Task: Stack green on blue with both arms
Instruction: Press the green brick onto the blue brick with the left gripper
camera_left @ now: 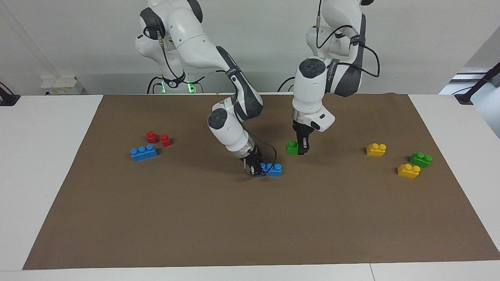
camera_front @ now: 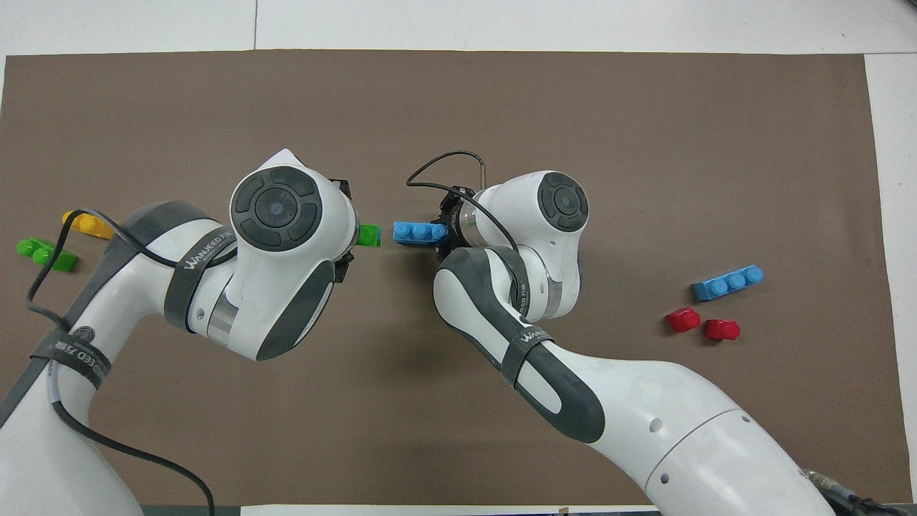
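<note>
My right gripper point(camera_left: 256, 168) is shut on one end of a blue three-stud brick point(camera_left: 273, 169) and holds it low at the middle of the mat; the brick also shows in the overhead view point(camera_front: 419, 231). My left gripper point(camera_left: 300, 151) is shut on a green two-stud brick point(camera_left: 291, 147) and holds it above the mat. In the overhead view the green brick point(camera_front: 370, 235) is beside the blue brick's free end, with a small gap between them. The left arm's wrist hides its gripper from above.
A second blue brick point(camera_left: 144, 152) and two red bricks point(camera_left: 152, 136) lie toward the right arm's end. A second green brick point(camera_left: 420, 159) and two yellow bricks point(camera_left: 376, 149) point(camera_left: 408, 170) lie toward the left arm's end.
</note>
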